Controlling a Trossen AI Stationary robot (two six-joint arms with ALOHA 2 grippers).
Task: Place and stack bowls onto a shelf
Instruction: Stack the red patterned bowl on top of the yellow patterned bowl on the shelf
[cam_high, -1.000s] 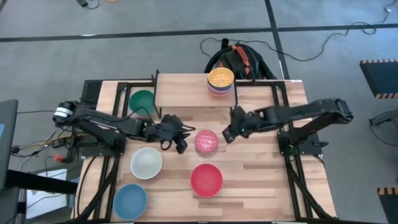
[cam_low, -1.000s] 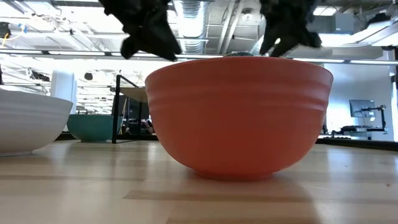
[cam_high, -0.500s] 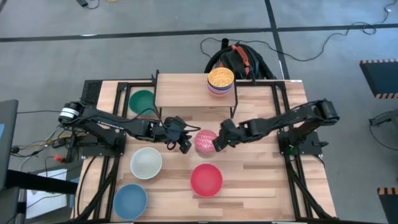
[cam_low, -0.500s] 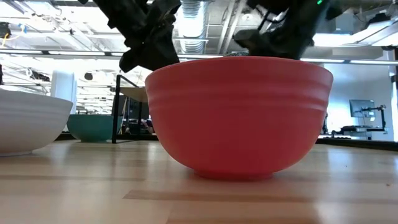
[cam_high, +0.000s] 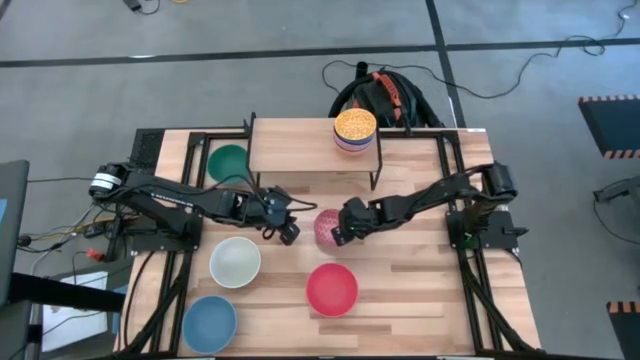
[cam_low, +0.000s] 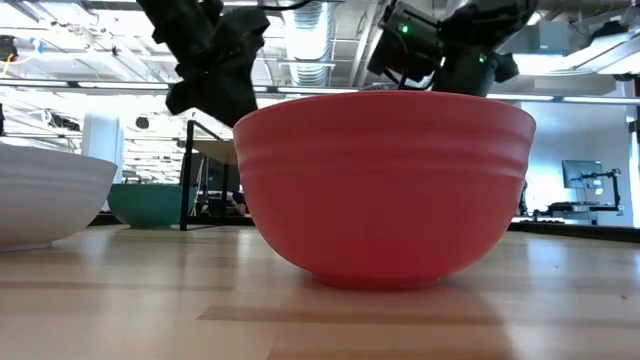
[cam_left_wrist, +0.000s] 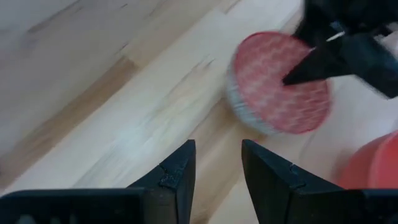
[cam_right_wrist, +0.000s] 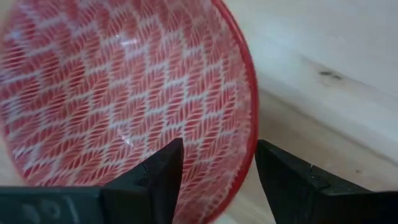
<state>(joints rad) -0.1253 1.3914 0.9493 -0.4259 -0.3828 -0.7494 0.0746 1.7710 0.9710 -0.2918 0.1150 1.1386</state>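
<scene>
Shelf (cam_high: 300, 148): I count yellow-topped stack (cam_high: 355, 129) done. Right tool (cam_right_wrist: 211, 167) open astride rim of pink bowl (cam_high: 325, 226) (on worktop, in front of shelf), no grip yet. Left tool (cam_left_wrist: 217, 168) part-open, empty, near pink bowl. Green, cream, red, blue left.

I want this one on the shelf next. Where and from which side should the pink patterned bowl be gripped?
Probably by the rim, from above. The pink patterned bowl sits upright on the table, mouth up, its thin rim exposed. The right gripper, jaws open, already straddles that rim, one finger over the inside and one outside. The left gripper waits beside it, open.
</scene>
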